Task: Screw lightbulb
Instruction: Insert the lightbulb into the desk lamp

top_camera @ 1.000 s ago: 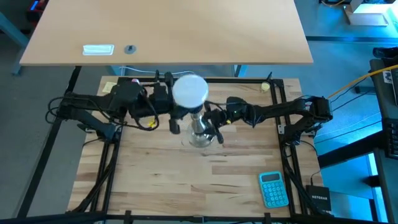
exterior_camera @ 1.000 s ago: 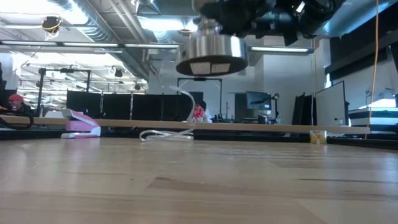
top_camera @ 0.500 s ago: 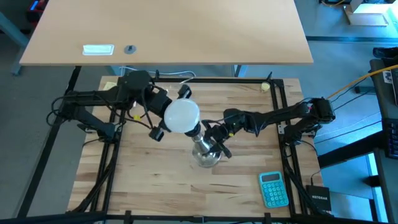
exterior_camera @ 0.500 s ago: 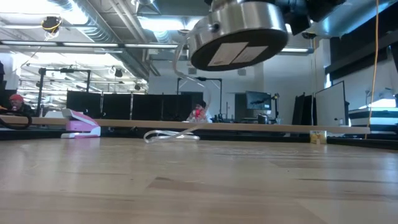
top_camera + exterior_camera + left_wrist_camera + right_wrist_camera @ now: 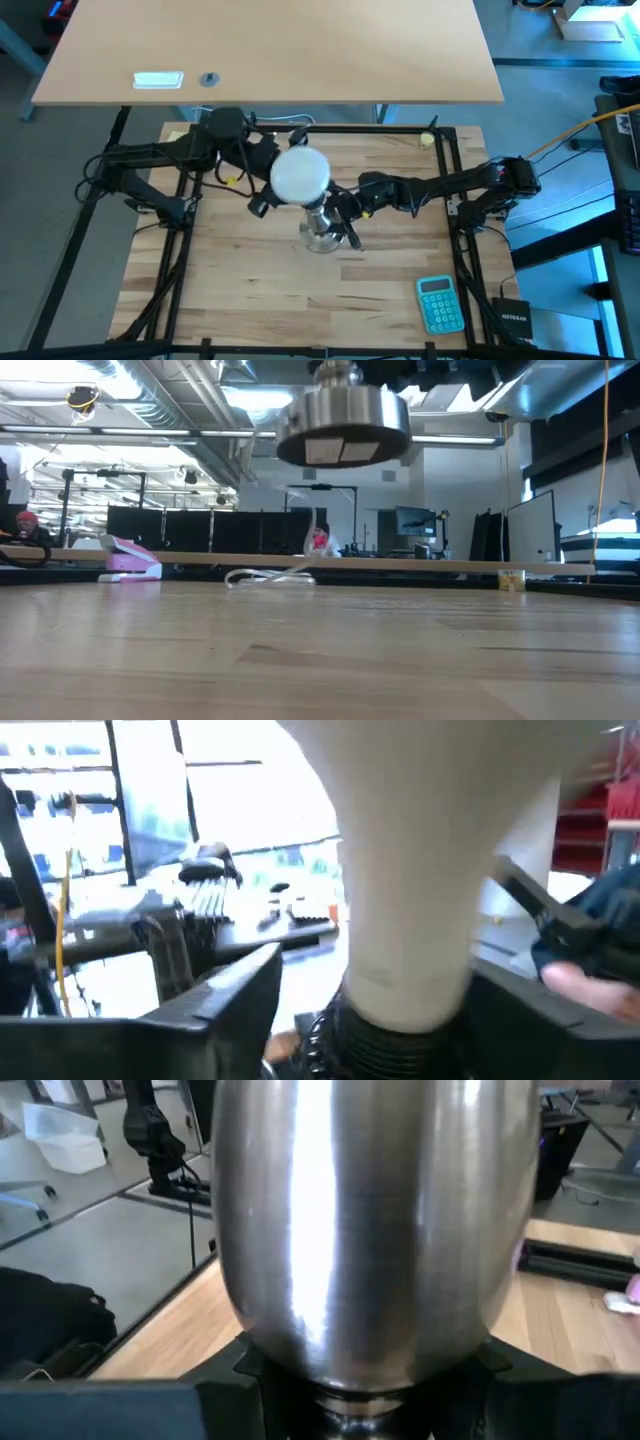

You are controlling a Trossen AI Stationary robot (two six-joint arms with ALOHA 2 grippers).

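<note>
The white lightbulb stands with its neck in the black ribbed top of the shiny metal socket stand. The stand hangs above the table; the low view shows its round base from below, about level. My left gripper is open, with one finger on either side of the bulb's neck, and a gap shows beside one finger. My right gripper comes from the table's right and is shut on the stand. My right gripper pinches the socket stand's metal body between its two fingers, where the body narrows. The fingers reach in about level from the table's right. The stand is lifted clear of the table and upright, with the bulb on top.
A teal calculator lies near the table's front right corner. A black box sits outside the frame to the right. A pink stapler and a white cord lie at the far edge. A light wooden desk stands beyond.
Both grippers carried the stand and bulb toward the near edge, where the stand tipped. They then came back a little toward the far edge. The stand's base is level again and still clear of the table.
</note>
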